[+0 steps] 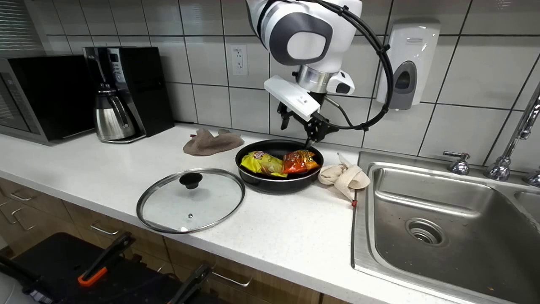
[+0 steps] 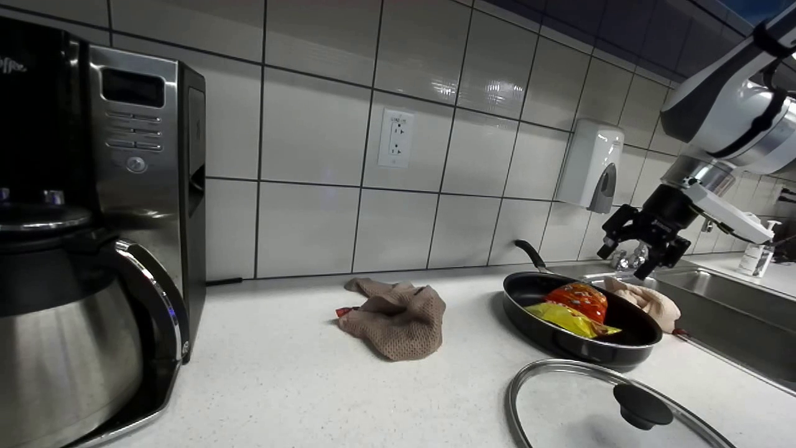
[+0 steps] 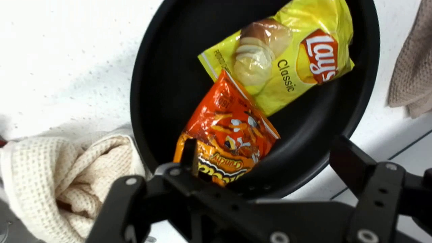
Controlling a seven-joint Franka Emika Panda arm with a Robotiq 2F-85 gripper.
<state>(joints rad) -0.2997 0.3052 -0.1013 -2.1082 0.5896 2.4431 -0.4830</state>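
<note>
Cheetos bag (image 3: pixel 233 131) lies in the black pan (image 3: pixel 182 77), one edge over the Lay's bag (image 3: pixel 280 64); above the pan, the gripper (image 3: pixel 266 148) hangs, fingers wide apart; beside the pan rest a cream cloth (image 1: pixel 348 181) and glass lid (image 1: pixel 202 204); then a brown cloth (image 1: pixel 211 143); farther off, a coffee maker (image 1: pixel 145 88).

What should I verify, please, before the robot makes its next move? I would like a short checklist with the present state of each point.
1. Gripper open and holding nothing: ok.
2. Yellow bag and red bag inside the pan: ok.
3. Gripper clear of both bags: ok, it hangs higher.
4. Lid off the pan: ok, it lies on the counter.
5. Lid well back from the counter's front edge: not ok, it looks close.
6. Beige cloth apart from the pan: cannot tell, it lies right beside it.
</note>
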